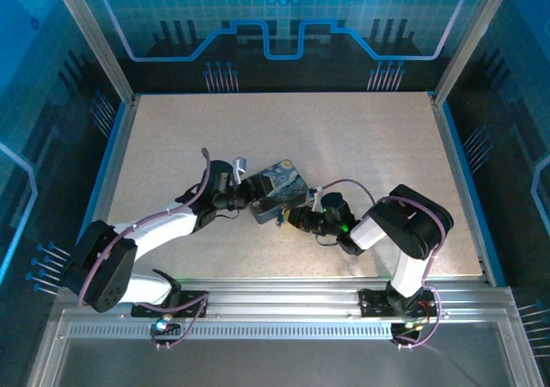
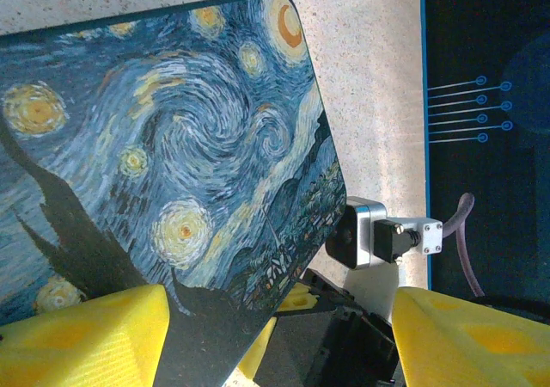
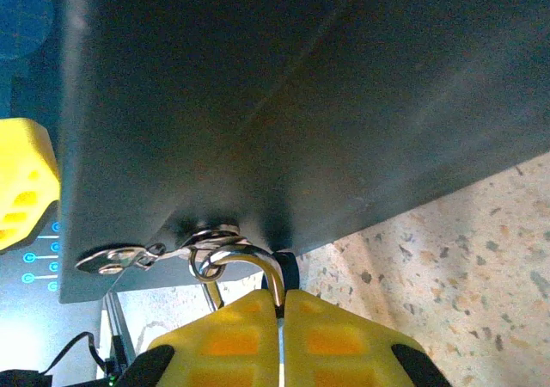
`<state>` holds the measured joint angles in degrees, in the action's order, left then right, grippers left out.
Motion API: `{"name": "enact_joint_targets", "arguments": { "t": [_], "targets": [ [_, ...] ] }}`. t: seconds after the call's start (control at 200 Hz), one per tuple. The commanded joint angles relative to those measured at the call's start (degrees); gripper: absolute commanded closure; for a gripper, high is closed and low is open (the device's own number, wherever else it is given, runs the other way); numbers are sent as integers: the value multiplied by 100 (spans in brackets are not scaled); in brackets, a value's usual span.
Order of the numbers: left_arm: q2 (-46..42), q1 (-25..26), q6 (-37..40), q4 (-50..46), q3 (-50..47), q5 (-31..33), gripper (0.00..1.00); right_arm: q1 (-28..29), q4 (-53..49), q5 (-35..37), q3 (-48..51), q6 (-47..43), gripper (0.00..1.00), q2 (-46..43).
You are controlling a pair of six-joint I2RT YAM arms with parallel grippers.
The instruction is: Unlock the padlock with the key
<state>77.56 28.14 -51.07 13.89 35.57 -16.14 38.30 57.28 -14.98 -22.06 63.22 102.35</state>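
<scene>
now | left pincer (image 2: 279, 327): wide open at tin (image 2: 172, 146) | right pincer (image 3: 282, 305): closed, tips touching padlock (image 3: 273, 277)

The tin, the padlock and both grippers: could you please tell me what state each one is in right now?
Tin: lid shut, lying flat on the table.
Padlock: shackle hooked through the clasp ring on the tin's side; locked or not, cannot tell.
Left gripper: open, fingers hovering above the tin's lid.
Right gripper: shut, pinching the padlock's shackle.
</scene>
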Motion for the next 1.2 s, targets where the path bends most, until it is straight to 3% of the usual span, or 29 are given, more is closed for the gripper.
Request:
{"name": "enact_joint_targets", "arguments": {
  "t": [0.0,0.35,1.196],
  "targets": [
    [95,92,-19,59,73,-76,29,45,41,241,114,348,92,-85],
    [206,216,-22,103,57,-45,29,0,-131,581,230,727,93,-400],
    [295,621,-89,233,-94,54,28,-451,-2217,896,-75,367,94,-1610]
  ]
}}
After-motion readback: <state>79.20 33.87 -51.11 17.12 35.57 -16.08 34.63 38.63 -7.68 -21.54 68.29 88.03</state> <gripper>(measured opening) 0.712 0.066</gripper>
